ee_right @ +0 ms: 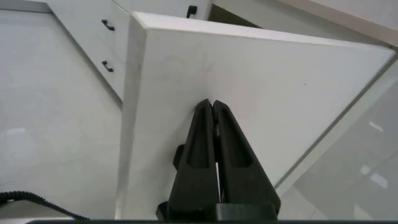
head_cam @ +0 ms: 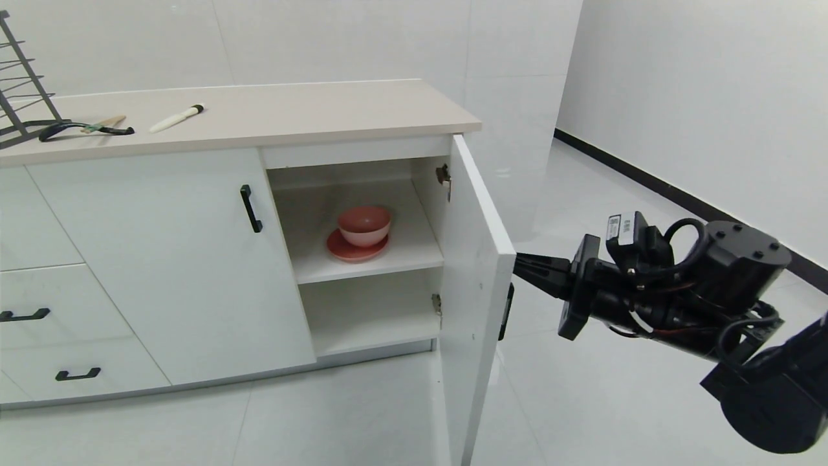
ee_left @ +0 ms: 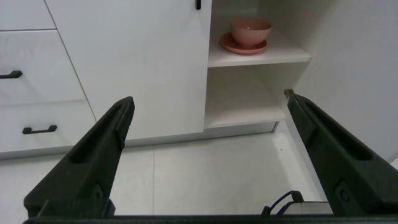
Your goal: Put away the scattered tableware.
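Cabinet (head_cam: 162,259): white, left door shut, right compartment wide open, drawers (head_cam: 39,310) off to the left.
Counter (head_cam: 291,113): beige top, tableware lying loose at its left end.
Door (head_cam: 475,259): swung right out, standing between the right gripper and the shelves.
Rack (head_cam: 19,84): dark wire, at the counter's left edge.
Shelf (head_cam: 401,255): upper one, carrying a red plate (head_cam: 343,251).
Right gripper (head_cam: 524,265): fingers pressed together, tips on the door's outer face, just above its black handle (head_cam: 506,310).
Left gripper (ee_left: 209,99): fingers spread wide, holding nothing, low and facing the open compartment.
Bowl (head_cam: 364,224): pink, sitting on the plate.
Utensils: a white-handled one (head_cam: 176,118) alone on the counter; a black-handled one (head_cam: 84,128) by the rack.
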Motion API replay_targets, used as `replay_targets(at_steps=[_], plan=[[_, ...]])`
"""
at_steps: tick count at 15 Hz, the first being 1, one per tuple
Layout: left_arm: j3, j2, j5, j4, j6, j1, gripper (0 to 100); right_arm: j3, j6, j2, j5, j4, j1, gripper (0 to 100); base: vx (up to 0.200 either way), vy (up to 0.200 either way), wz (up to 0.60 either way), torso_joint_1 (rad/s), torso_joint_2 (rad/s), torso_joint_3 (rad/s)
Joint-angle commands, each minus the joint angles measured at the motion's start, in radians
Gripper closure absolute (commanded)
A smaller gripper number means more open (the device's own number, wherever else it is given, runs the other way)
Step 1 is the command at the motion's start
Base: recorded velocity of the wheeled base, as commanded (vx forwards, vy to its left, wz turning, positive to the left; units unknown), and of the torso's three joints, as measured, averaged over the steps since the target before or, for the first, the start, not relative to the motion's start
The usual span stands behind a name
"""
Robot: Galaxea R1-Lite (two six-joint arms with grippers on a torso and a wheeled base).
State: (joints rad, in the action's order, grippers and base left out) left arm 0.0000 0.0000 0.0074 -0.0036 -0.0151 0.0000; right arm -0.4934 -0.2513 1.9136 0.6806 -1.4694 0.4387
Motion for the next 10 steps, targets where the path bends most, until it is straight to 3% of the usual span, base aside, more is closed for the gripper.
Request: replay_targets(at_steps=[1,10], plan=[[0.0,0.0,0.002,0.001,0.0,0.0,0,-0.034,0.001,0.05,-0.004,0.0,0.035,100,0.0,0.0,0.0,0.0,0.0,0.0],[0.0,0.0,0.0,0.001,0.0,0.0,0,-0.287,0.009,0.235,-0.044,0.003,0.09,100,0.0,0.0,0.0,0.0,0.0,0.0]])
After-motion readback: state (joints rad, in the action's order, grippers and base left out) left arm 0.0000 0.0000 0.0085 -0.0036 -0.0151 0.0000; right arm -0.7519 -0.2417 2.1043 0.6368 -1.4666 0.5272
